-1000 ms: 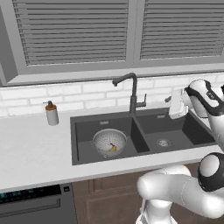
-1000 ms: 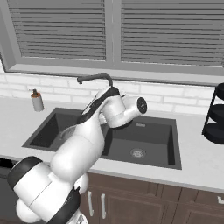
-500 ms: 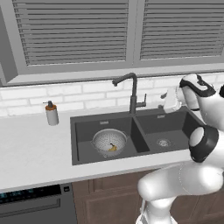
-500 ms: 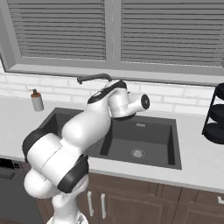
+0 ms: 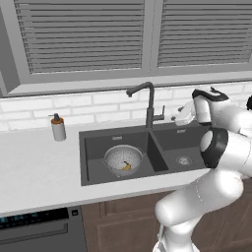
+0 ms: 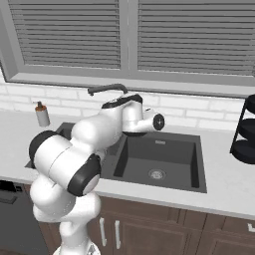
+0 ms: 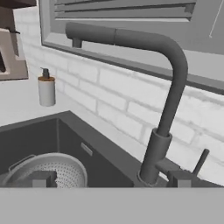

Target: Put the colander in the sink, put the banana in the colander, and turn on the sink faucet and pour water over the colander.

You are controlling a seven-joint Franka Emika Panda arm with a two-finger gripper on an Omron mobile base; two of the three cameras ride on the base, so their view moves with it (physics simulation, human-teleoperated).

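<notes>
Left base view shows the colander (image 5: 123, 160) already sitting in the left basin of the sink (image 5: 147, 150), in front of and to the left of the sink faucet (image 5: 146, 102), and the banana (image 5: 127, 167) lies inside it, so the first two steps look done. What remains, as I judge it, is the water: no stream falls from the spout, and the small side lever (image 7: 201, 162) on the right of the faucet's base appears untouched. The end effector (image 5: 180, 115) hangs just to the right of the faucet, above the divider and right basin, close to that lever but apart from it. Whether its fingers are apart or together I cannot tell; its two dark tips (image 7: 43, 178) rise at the bottom of the hand view with nothing between them that I can make out. The hand view gives the lever and faucet stem up close, which the right base view hides behind the arm. The soap bottle (image 5: 58, 128) stands on the worktop (image 5: 39, 167) well to the faucet's left.
</notes>
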